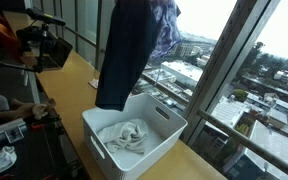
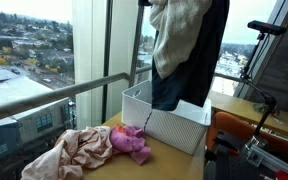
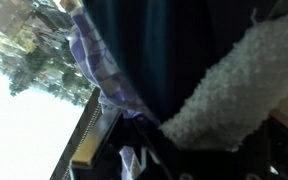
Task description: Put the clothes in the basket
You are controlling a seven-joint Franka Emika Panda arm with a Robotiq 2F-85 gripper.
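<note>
A dark navy fabric garment (image 1: pixel 119 55), bundled with white fleece (image 2: pixel 179 35) and blue-white plaid cloth (image 1: pixel 167 30), hangs over the white rectangular plastic basket (image 1: pixel 156 150), which holds a crumpled white-grey cloth (image 1: pixel 124 135). Pink patterned garments (image 2: pixel 79 150) lie beside the basket. The gripper, hidden by fabric, is clamped on the bundle.

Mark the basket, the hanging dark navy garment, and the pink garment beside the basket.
basket (image 1: pixel 159 148): exterior view, outer side wall.
dark navy garment (image 1: pixel 117 60): exterior view, middle of hanging cloth.
pink garment (image 2: pixel 131 143): exterior view, bright pink folds.
</note>
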